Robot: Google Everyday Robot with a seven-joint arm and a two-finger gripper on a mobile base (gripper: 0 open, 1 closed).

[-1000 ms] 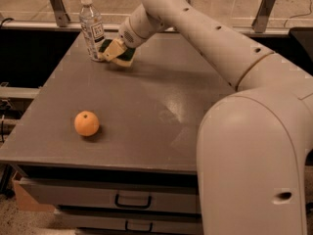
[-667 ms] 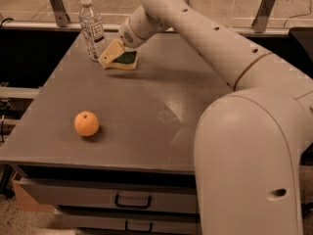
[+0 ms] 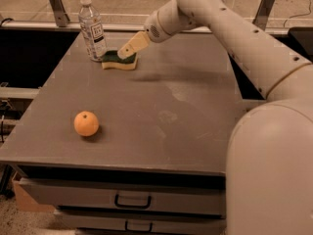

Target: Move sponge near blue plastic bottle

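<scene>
- The table [image 3: 186, 111] is a grey, flat-topped cabinet that fills most of the view.
- The arm [image 3: 254, 48] is white and bulky. It rises at the right edge and reaches over the table's right side toward the far left corner.
- Two drawers [image 3: 132, 199] with dark handles sit under the table's front edge, one above the other.
- The bottle [image 3: 93, 31] stands upright near the far left corner. It is clear plastic with a white cap and a white-and-dark label.
- The sponge [image 3: 116, 63] lies flat on the table, green side up on its yellow base. It is just to the right of the bottle's foot, very close to it; whether they touch cannot be told.
- The orange [image 3: 86, 124] sits alone toward the near left of the table, well apart from the sponge and bottle.
- The gripper [image 3: 122, 54] is tan and slants down to the left over the sponge, its tip at the green top. Whether it touches cannot be told, but it is parted.
</scene>
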